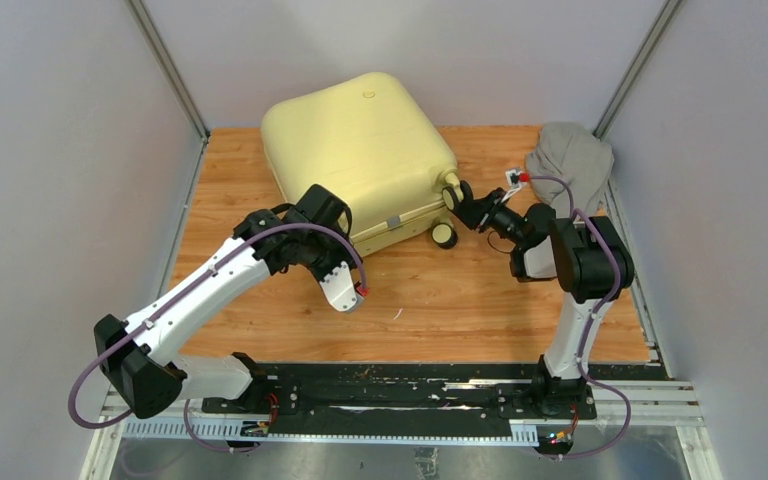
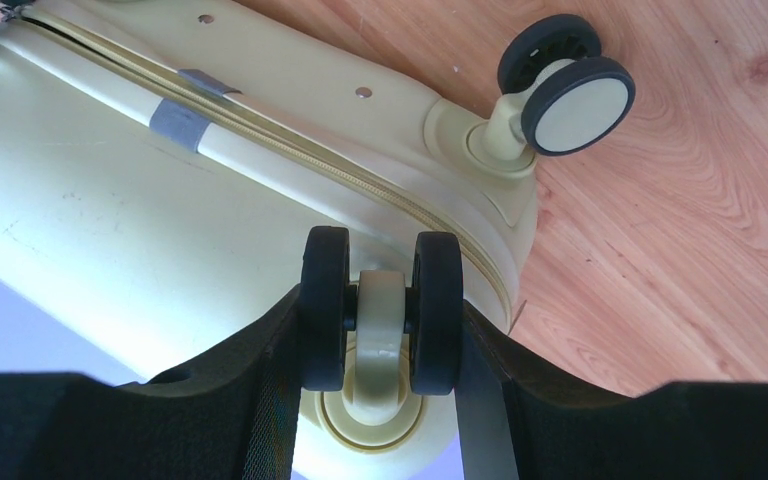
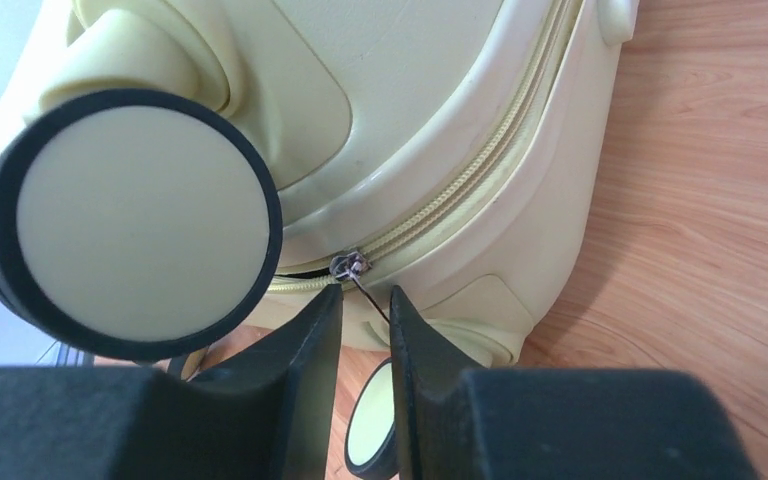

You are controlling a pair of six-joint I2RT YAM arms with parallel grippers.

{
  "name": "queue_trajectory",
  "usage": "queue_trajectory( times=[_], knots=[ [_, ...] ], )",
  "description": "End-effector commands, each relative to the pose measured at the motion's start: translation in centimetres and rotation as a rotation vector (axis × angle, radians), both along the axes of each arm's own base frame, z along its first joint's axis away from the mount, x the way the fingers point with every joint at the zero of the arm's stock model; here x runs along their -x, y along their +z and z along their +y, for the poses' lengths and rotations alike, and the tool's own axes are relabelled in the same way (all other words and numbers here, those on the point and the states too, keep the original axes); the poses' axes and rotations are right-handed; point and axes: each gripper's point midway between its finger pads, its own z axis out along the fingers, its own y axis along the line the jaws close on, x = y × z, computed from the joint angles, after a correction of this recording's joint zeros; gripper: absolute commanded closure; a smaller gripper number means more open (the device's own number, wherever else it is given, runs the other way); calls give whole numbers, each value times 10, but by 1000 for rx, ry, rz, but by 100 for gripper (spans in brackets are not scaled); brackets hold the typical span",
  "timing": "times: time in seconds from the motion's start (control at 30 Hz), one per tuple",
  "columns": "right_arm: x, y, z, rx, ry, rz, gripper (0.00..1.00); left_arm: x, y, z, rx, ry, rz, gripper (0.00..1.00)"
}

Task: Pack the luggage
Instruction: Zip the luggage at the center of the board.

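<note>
So the luggage (image 1: 360, 150) is lying flat and not fully zipped up on the far middle part of the wooden table (image 1: 460, 300), turned a bit so one corner points at the back wall, with its wheels along the near edge. The zipper (image 3: 460, 185) runs round the seam, and the little metal slider (image 3: 350, 265) sits right by the corner next to a big cream-and-black wheel (image 3: 130, 225) that fills the left of the right wrist view. The right gripper (image 3: 366, 297) is nosed up just under that slider with the jaws narrow but not touching. The thin pull runs down into the gap, and the gap looks wider than the pull, so it doesn't look pinched. Over at the other near corner, the left gripper (image 2: 380, 303) has a twin wheel (image 2: 325, 300) clamped between its fingers (image 2: 280, 340), one pressing each black tyre from outside. A grey cloth (image 1: 572, 160) is bunched at the far right corner, well apart from the case.
</note>
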Motion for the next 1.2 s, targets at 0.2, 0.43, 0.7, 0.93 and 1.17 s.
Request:
queue_trajectory(
  times=[0.2,0.43,0.7,0.93,1.17],
  knots=[
    [12,8,24,28,30,-95,99,-15,73,-18,200,65,-136,100],
    [9,2,13,52,-67,-95,97,-12,71,-15,201,68,-135,100],
    [6,12,6,59,-134,-136,100,-9,73,-13,217,77,-131,100],
    [26,13,8,170,-175,-188,100,-9,74,-15,235,91,-118,100],
    [40,9,22,247,-147,-211,100,-10,84,-20,272,96,-116,100]
  ],
)
